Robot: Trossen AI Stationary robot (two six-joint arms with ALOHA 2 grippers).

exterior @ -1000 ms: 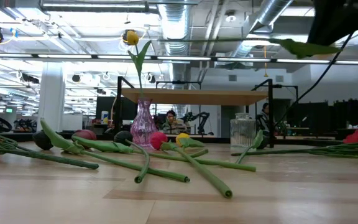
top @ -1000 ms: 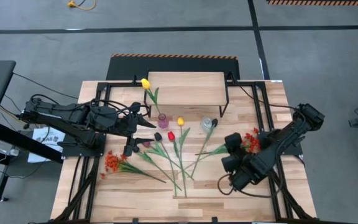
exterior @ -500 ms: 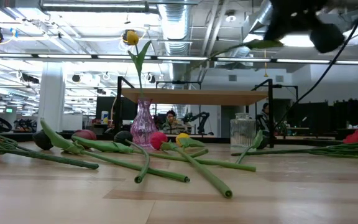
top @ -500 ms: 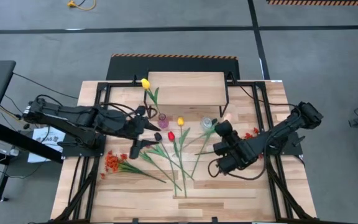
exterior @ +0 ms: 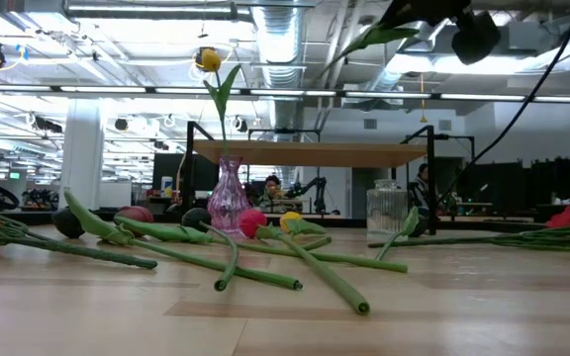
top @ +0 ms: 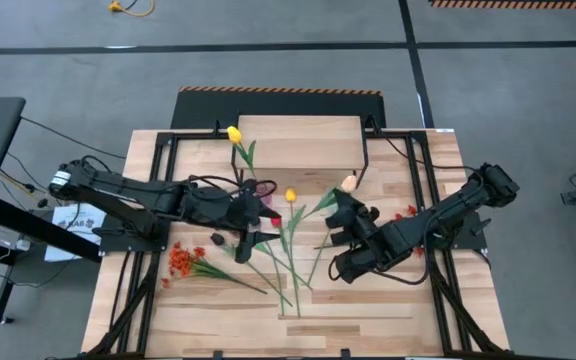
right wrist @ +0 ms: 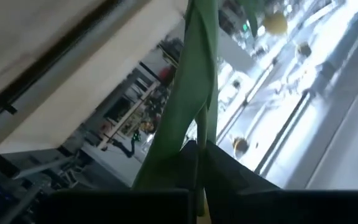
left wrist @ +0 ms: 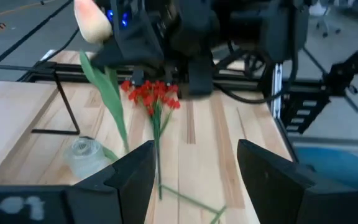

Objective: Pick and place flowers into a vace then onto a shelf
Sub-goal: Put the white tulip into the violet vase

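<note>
Right end effector is clamped shut on a cream-headed tulip, holding it lifted off the bench; the bloom sticks out just past its fingertips toward the shelf, and in the right wrist view the green stem and leaf run straight out from between the closed fingers. A clear glass vase stands on the bench right below that raised tulip, and the red spray lies just behind the right end effector, near its arm. Left end effector hovers beside it with its fingers spread apart and nothing between them; it hangs over the pink vase, which holds a yellow tulip upright in front of the shelf. Between the two end effectors, and a little nearer the bench's front edge, the loose tulips lie fanned out flat, and an orange-red spray lies behind the left end effector, beside its arm.
</note>
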